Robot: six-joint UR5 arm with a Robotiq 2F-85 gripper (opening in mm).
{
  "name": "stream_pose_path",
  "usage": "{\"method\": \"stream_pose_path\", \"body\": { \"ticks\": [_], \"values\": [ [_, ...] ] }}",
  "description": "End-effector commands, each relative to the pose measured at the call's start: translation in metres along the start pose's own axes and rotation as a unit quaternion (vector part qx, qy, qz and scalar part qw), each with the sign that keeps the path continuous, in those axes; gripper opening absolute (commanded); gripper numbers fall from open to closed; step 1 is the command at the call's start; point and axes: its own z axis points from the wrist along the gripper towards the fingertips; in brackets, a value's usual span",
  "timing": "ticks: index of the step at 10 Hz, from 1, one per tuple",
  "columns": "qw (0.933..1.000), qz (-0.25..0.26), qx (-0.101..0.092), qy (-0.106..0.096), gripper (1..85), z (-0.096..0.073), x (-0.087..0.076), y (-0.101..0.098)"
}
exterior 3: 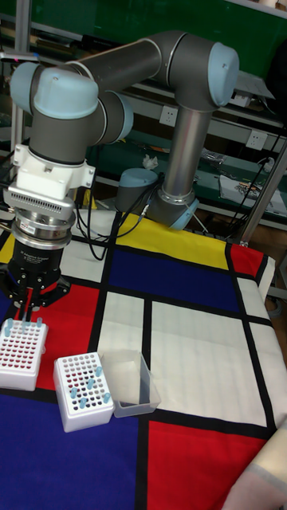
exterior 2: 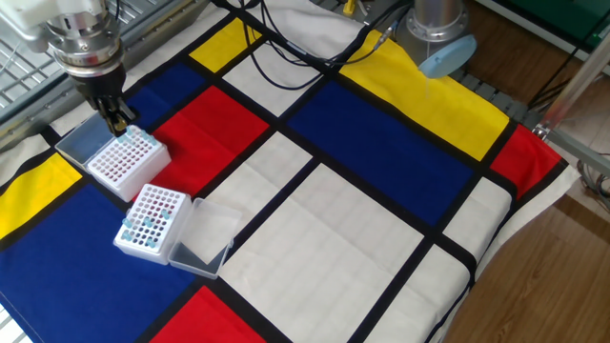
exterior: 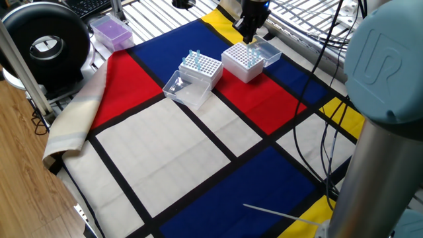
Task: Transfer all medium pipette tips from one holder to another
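Two white perforated holders stand side by side on the cloth. The nearer holder (exterior 2: 152, 219) (exterior: 200, 68) (exterior 3: 82, 390) carries several pale-blue medium pipette tips (exterior 2: 138, 227) (exterior 3: 80, 389), and its clear lid (exterior 2: 200, 238) lies open. A few tips (exterior 2: 130, 134) (exterior: 252, 48) stand at the far corner of the other holder (exterior 2: 127, 160) (exterior: 243, 61) (exterior 3: 20, 351). My gripper (exterior 2: 119, 122) (exterior: 250, 38) (exterior 3: 29, 312) points straight down over that corner. Its fingers are close together just above those tips. Whether they pinch a tip is too small to tell.
A clear lid (exterior: 268, 49) lies open behind the far holder. A purple box (exterior: 111, 31) and a black round device (exterior: 46, 43) sit off the cloth's corner. Cables (exterior: 324, 152) trail along the cloth by the arm's base (exterior 2: 438, 38). A wire rack (exterior 2: 29, 57) borders the gripper's side.
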Motion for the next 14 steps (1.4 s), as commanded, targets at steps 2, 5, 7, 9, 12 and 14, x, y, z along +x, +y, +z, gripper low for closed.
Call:
{"method": "stream_pose_path", "body": {
  "ticks": [2,5,7,9,12,14],
  "values": [
    [1.0,0.006,-0.003,-0.004,1.7,-0.0008,-0.0017,0.0036],
    [1.0,0.006,-0.002,-0.004,1.7,-0.0015,-0.0021,0.0041],
    [1.0,0.007,-0.001,-0.005,1.7,-0.0006,-0.0029,0.0057],
    [1.0,0.005,-0.001,-0.008,1.7,0.0004,-0.0047,0.0056],
    [0.9999,0.005,-0.003,-0.012,1.7,0.0044,-0.0072,0.0064],
    [0.9999,0.006,-0.002,-0.011,1.7,0.0038,-0.0069,0.006]
  ]
}}
